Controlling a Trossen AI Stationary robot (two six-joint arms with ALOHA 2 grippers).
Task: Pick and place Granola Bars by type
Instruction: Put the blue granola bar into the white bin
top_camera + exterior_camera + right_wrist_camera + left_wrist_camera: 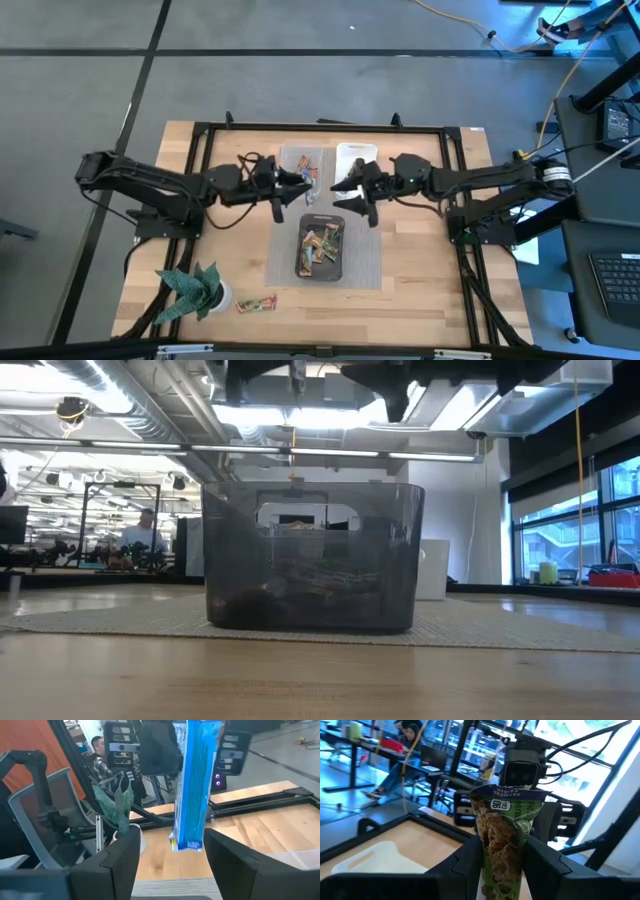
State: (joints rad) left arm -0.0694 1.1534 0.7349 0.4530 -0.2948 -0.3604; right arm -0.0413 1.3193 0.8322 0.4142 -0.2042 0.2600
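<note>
Left pincer (502, 870) pinches a green bar (502, 840), so hold it level over the clear tray (301, 162) before you release.

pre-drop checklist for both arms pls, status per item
1. Left gripper shut on the green-wrapped granola bar: ok.
2. Right gripper holding the blue-wrapped granola bar: not ok; the bar hangs between the fingers, not yet closed on it.
3. Left gripper over the clear far-left tray: ok.
4. Right gripper over the white far-right tray: ok.
5. Arms apart from each other: ok, gap shows from above.
6. All bars in the dark source bin or trays: not ok, a stray wrapped bar lies by the green artificial plant.
</note>
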